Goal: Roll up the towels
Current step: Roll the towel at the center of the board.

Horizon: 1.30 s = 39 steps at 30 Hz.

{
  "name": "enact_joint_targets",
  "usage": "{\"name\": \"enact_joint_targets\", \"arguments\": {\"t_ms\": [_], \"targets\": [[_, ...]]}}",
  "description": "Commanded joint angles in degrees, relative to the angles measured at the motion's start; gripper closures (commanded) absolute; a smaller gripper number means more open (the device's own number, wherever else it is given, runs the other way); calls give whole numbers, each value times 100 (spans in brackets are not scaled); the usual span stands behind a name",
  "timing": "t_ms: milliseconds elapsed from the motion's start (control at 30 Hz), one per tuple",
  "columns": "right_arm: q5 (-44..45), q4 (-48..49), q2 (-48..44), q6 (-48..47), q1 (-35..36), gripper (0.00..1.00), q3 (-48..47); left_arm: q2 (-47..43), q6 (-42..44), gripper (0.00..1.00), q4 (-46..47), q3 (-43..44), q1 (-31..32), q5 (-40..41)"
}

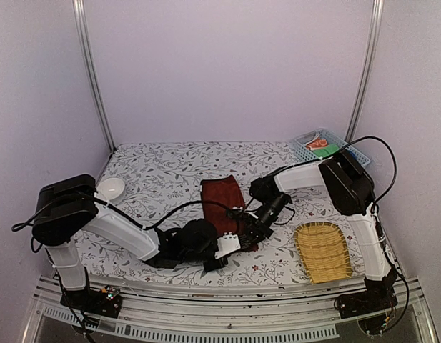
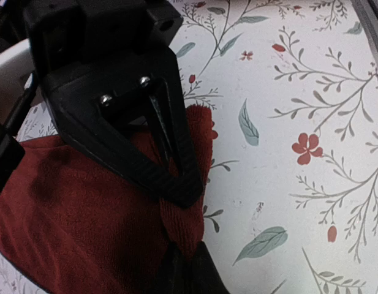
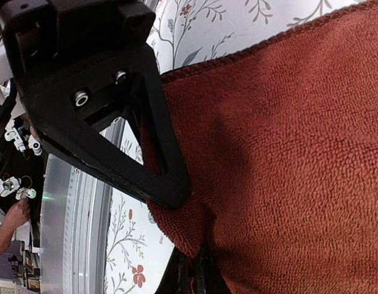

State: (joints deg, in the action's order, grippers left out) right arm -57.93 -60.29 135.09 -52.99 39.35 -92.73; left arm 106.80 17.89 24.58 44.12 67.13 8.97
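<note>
Gripping the reddish-brown towel (image 1: 221, 194): left pincer (image 2: 184, 226), right pincer (image 3: 184, 231)

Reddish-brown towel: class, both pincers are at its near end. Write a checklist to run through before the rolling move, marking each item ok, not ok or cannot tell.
1. Left pincer shut on the edge of the reddish-brown towel: ok.
2. Right pincer shut on the towel's edge: ok.
3. Both grips at the towel's near end: ok.
4. Near end flat and unbunched: cannot tell; the arms hide it in the top view.
5. Wicker tray and white bowl apart from the towel: ok.
</note>
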Motion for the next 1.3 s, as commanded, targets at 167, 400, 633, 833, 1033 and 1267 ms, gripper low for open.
{"name": "enact_joint_targets", "arguments": {"t_ms": [167,400,633,833,1033,1267], "targets": [[-314,-806,-551,-624,-223,72,-78,-119,-758,100,-458,208,-467,-1327],[-390,-848,-1862,-548,-825,62,20,29,-2150,100,-917,592,-1037,-2999],[476,890,-3236,284,-832,64,1362,416,-3634,100,-740,792,-1556,-4386],[1643,2105,-3822,451,-240,67,2507,1035,-4560,100,-951,1164,-1809,-5082],[2388,2706,-3726,331,472,70,2925,1185,-5626,100,-343,956,-1938,-5260],[2933,3271,-3333,-13,751,77,3074,1289,-6784,100,677,488,-2046,-5420]]}}
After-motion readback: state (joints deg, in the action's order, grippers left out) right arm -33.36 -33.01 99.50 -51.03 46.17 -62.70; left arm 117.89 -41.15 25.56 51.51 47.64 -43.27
